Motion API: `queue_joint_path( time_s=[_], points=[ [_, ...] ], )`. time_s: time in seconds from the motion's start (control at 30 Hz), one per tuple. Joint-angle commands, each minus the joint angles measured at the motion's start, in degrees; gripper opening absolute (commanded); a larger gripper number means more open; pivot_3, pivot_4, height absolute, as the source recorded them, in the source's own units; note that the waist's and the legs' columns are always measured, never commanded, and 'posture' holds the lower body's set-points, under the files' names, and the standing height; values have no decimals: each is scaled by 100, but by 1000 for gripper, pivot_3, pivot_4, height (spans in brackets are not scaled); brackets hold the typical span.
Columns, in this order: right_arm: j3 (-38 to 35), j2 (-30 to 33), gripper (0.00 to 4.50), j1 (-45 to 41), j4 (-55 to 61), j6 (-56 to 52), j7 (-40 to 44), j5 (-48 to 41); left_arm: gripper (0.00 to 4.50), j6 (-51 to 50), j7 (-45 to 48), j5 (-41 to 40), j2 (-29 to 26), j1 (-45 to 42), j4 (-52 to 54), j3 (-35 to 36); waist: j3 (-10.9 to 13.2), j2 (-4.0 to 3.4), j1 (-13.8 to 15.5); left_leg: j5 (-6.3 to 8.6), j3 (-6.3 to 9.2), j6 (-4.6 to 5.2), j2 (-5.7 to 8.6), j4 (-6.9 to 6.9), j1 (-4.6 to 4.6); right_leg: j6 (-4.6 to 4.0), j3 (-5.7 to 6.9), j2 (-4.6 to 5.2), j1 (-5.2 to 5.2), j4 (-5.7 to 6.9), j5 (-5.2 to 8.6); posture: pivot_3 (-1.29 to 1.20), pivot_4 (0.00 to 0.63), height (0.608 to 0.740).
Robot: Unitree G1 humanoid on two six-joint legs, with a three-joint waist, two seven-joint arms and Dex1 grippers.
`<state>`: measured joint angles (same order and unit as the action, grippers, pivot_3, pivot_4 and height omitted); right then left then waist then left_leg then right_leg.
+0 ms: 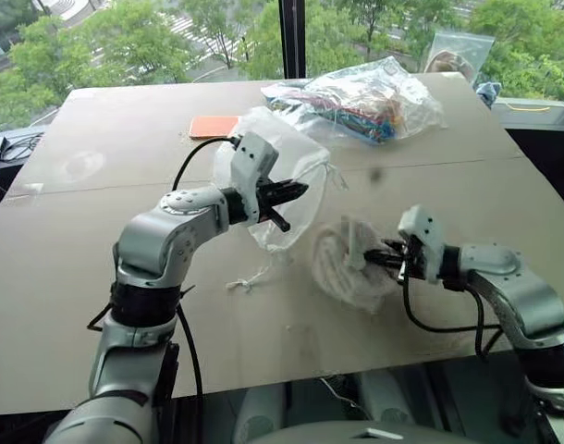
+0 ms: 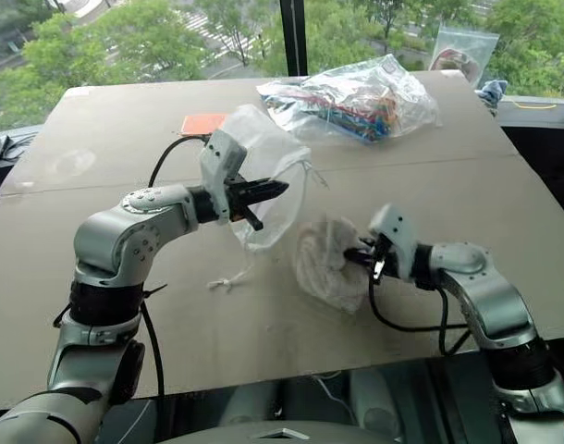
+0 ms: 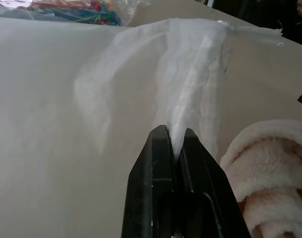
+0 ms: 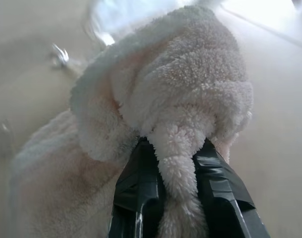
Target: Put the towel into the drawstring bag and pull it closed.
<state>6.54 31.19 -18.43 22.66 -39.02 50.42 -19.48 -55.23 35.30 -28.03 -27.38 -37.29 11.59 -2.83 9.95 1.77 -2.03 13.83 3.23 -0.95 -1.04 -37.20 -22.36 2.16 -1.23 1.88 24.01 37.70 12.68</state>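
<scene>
While the left gripper [image 1: 289, 191] pinches the drawstring bag [image 1: 287, 171] aloft, the right gripper [image 1: 382, 258] clamps the towel [image 1: 342, 264] just beside and below the bag; loading comes next, which calls for finding the bag's mouth.

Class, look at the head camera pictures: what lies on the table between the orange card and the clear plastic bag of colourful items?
In the left eye view, the top of the held-up white drawstring bag shows between the orange card and the clear plastic bag.
</scene>
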Motion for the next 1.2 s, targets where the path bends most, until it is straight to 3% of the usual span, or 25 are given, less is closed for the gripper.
queue_joint_path(
  time_s=[0.03, 0.27, 0.63, 0.73, 0.87, 1.03, 1.2],
  points=[
    [433, -382, 38, -273, 188, -302, -373, -43, 0, 268, 78, 168, 44, -307, -118, -196, 0, 0, 4, 1, 0, -2, 2, -2, -26, 0, 5, 6, 17, -8, 6, 0, 150, 740],
    [1077, -1195, 36, -732, -665, -323, -1192, 529, 0, 471, 255, 260, 32, -328, -102, -416, 5, -7, 14, -8, 7, -24, 41, 1, -117, 12, 19, 47, 92, -24, 12, 0, 150, 740],
    [764, -1122, 36, -579, -166, -195, -452, -425, 0, 533, 425, 330, -198, -57, 90, -421, 6, -9, 1, 4, 32, -1, 51, -15, -112, 15, 49, 58, 87, 17, 12, 0, 150, 740],
    [1009, -788, 35, -646, -124, -214, -144, -370, 0, 553, 434, 350, -211, -93, 60, -411, 6, -9, -1, 4, 31, 0, 52, -16, -110, 15, 49, 58, 84, 17, 12, 0, 150, 740],
    [1102, -854, 33, -836, -423, -4, -146, -257, 0, 665, 572, 402, -255, -104, 122, -523, 7, -10, -24, 4, 31, 0, 52, -18, -103, 15, 47, 57, 79, 21, 12, 0, 150, 740],
    [1094, -1070, 33, -1003, -1072, 170, -704, 230, 0, 735, 725, 425, -357, -40, 171, -542, 6, -10, -23, 4, 29, 0, 51, -17, -92, 15, 44, 56, 71, 25, 12, 0, 150, 740],
    [701, -1456, 31, -885, -1562, -495, -1294, 73, 0, 860, 826, 481, -453, -12, 129, -556, 7, -11, -15, 4, 23, -1, 52, -17, -87, 14, 38, 57, 67, 25, 12, 0, 150, 740]
  ],
)
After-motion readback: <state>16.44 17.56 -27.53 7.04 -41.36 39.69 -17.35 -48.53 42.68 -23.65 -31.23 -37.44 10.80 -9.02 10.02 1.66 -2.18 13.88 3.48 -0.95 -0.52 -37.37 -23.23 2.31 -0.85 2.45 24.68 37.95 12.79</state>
